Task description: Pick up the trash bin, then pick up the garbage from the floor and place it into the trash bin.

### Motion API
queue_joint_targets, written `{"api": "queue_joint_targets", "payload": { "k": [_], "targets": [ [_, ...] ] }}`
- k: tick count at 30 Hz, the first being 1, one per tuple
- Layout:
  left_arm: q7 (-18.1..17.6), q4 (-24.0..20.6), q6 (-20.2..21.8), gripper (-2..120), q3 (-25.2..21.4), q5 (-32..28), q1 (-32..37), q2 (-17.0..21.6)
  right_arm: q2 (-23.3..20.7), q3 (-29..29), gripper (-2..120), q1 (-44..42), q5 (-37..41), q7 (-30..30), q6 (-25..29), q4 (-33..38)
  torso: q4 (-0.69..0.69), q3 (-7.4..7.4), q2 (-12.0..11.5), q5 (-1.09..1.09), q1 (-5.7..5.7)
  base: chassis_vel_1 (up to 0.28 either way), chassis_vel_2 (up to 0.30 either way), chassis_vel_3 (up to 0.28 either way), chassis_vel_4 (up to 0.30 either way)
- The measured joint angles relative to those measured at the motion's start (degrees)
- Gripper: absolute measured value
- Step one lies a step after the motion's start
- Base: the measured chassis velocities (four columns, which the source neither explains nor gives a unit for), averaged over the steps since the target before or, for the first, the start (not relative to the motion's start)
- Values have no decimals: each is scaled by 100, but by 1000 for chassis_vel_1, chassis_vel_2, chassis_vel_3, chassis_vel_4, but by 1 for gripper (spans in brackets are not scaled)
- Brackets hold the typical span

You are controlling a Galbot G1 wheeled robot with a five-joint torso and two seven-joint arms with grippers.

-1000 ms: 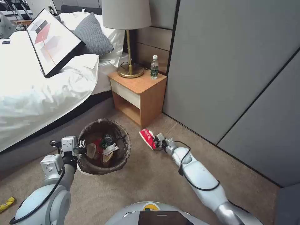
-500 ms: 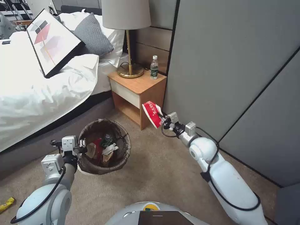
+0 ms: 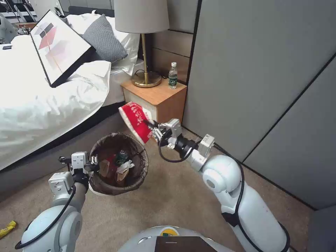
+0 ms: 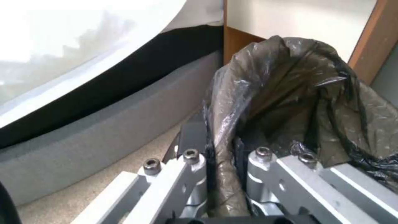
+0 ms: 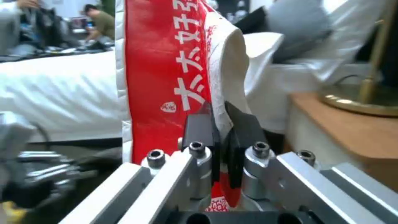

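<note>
My left gripper [image 3: 91,164] holds the trash bin [image 3: 142,167] off the carpet, shut on its near-left rim. The left wrist view shows the fingers [image 4: 195,146] clamped on the bag-lined rim of the bin [image 4: 290,93]. Several pieces of garbage [image 3: 120,168] lie inside. My right gripper [image 3: 153,131] is shut on a red-and-white packet [image 3: 134,120], held in the air just above the bin's far right rim. In the right wrist view the packet [image 5: 166,62] stands up from the gripper [image 5: 222,124]. A yellow wrapper [image 3: 7,229] lies on the floor at the far left.
A wooden nightstand [image 3: 164,101] with a brass lamp [image 3: 145,78] and a water bottle [image 3: 173,75] stands just behind the packet. The bed [image 3: 42,105] runs along the left and grey wall panels [image 3: 252,87] along the right. Open carpet [image 3: 168,199] lies in front of me.
My right gripper has lifted the red-and-white packet off the carpet and carried it left, from near the wall to above the bin's rim. The left arm and bin have barely moved.
</note>
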Motion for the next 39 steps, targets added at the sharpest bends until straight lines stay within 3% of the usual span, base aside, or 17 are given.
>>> {"api": "queue_joint_targets", "payload": {
  "k": [15, 28, 39],
  "targets": [
    [-4, 0, 18, 7, -14, -40, 2, 1, 348, -1023, 7, -55, -1039, 31, 160, -659, 0, 0, 0, 0, 0, 0, 0, 0, 0],
    [-4, 0, 30, 7, -43, -98, 16, 1, 444, -1386, 57, -66, -1343, 190, 247, -966, -1, 0, 0, 1, 0, 0, 0, 0, 0],
    [-6, 0, 37, 7, -49, -119, 10, 8, 352, -1140, 96, -103, -1217, 237, 247, -739, 0, 0, 0, 2, 0, 0, 0, 0, 0]
  ]
}}
